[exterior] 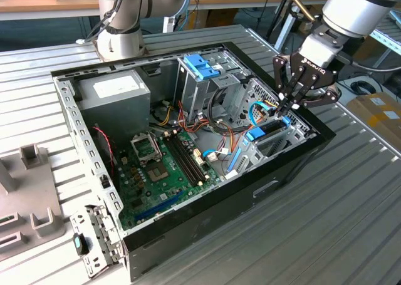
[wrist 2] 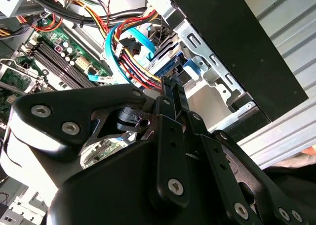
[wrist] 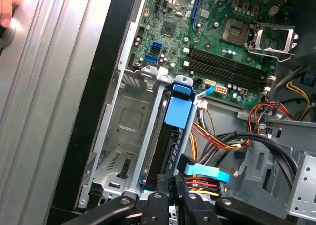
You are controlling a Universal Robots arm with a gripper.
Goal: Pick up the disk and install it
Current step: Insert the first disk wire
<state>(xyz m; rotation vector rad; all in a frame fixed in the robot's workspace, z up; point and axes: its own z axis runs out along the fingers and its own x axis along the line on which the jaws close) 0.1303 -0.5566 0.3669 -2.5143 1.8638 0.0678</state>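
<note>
Currently the computer case (exterior: 294, 163) lies open on the table (exterior: 351, 222). It holds a green motherboard (exterior: 160, 172), a grey power supply (exterior: 116, 91), a metal cage with a blue handle (exterior: 202, 66), coloured cables (wrist: 217, 141) and a drive bay (wrist: 123, 136) at the case's side wall. The disk (wrist: 170, 141) stands on edge in that bay, its blue frame (wrist: 178, 109) uppermost, dark body below. The gripper (exterior: 283, 109) sits at the disk's end; whether its fingers are clamped on it cannot be told.
</note>
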